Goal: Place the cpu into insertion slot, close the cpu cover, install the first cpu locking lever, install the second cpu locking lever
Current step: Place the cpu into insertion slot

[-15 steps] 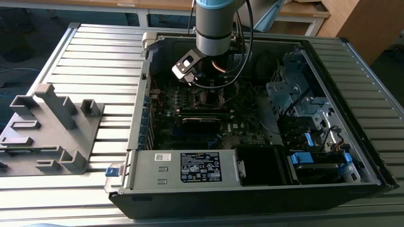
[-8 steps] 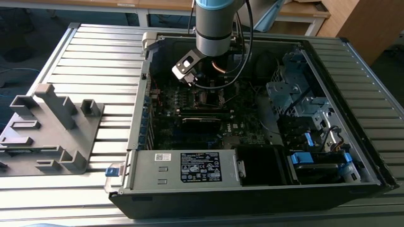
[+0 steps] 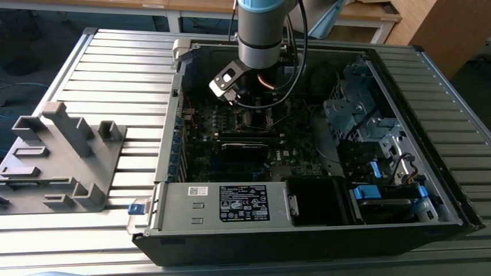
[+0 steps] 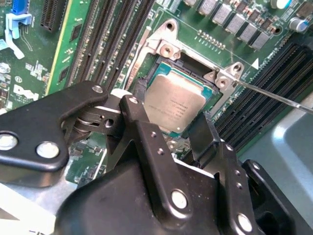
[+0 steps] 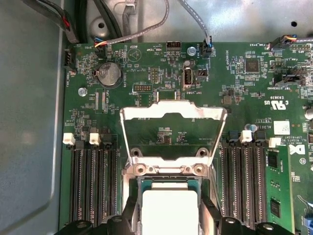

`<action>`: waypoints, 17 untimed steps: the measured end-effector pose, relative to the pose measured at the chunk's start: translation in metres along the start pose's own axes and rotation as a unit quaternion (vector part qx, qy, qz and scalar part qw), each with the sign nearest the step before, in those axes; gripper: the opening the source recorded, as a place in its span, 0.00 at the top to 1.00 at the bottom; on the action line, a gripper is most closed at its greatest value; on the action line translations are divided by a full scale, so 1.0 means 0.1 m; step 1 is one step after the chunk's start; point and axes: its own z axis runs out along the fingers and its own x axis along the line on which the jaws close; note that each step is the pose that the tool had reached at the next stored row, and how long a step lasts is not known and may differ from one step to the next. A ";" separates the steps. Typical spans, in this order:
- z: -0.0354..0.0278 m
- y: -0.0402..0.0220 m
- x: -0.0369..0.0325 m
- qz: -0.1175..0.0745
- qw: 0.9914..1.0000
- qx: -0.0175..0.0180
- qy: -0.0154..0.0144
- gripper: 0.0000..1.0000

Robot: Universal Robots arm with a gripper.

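Arm (image 3: 265,34) upright over cpu (image 4: 173,103)

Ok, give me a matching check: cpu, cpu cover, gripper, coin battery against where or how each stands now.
1 cpu
2 cpu cover
3 gripper
4 coin battery

A round, silver, on the green board
B swung open on its hinge
C lying in the insertion slot
D down at the cpu

Pairs: 1-C, 2-B, 3-D, 4-A
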 end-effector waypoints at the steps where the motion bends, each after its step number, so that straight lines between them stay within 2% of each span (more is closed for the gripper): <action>1: -0.003 0.000 0.000 0.000 1.000 0.000 0.000 0.38; 4: -0.044 0.003 0.001 0.000 1.000 0.000 0.000 0.38; 12: -0.214 0.013 0.004 0.000 1.000 0.000 0.000 0.38; 14: -0.239 0.015 0.005 0.000 1.000 0.000 0.000 0.38; 17: -0.243 0.016 0.005 0.000 1.000 0.000 0.000 0.38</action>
